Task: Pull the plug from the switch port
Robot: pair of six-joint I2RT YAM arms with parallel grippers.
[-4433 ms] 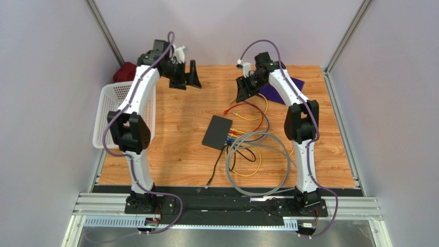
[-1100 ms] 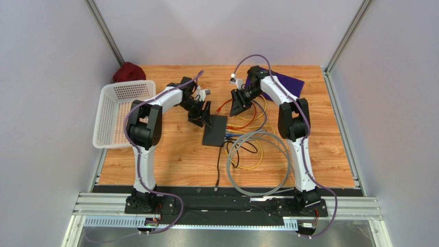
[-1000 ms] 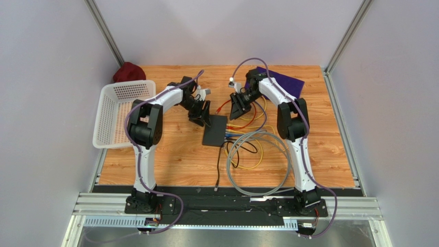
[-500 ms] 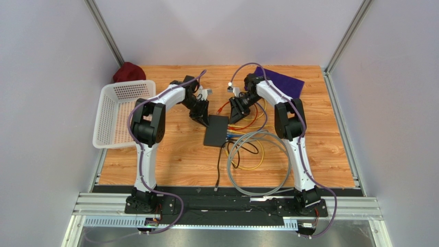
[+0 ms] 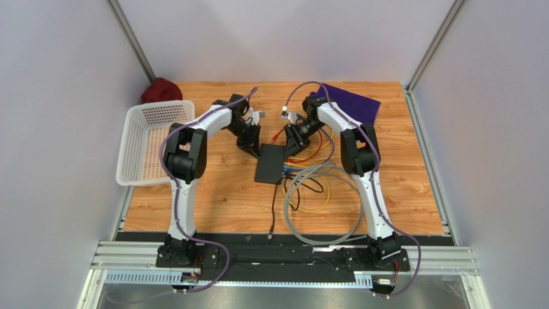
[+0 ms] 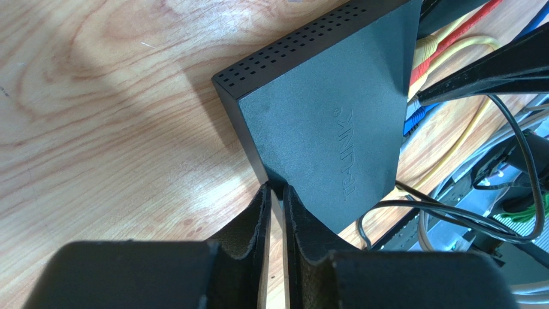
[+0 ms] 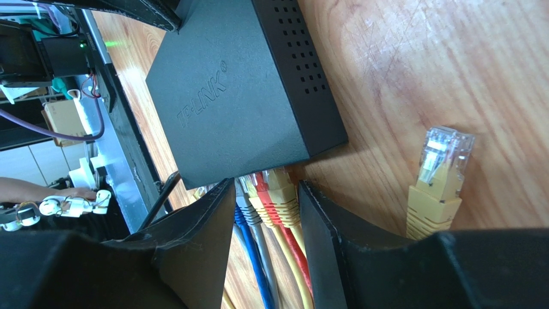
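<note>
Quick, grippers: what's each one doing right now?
Left gripper: nearly shut, tips at a corner of the switch; a pinch cannot be told.
Right gripper: open, jaws either side of the plugs at the switch, holding nothing.

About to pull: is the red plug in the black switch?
In: the red cable plug sits in the flat matte-black switch box, port side.

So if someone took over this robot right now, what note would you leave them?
Left claw: nearly closed, tips at an edge of the switch, nothing seen between them.
Right claw: open, straddling the plugs on the switch's port side, not gripping yet.
Switch: flat on the table, plugs in.
Done: both claws positioned.
To do: close on one plug, pull it out.
</note>
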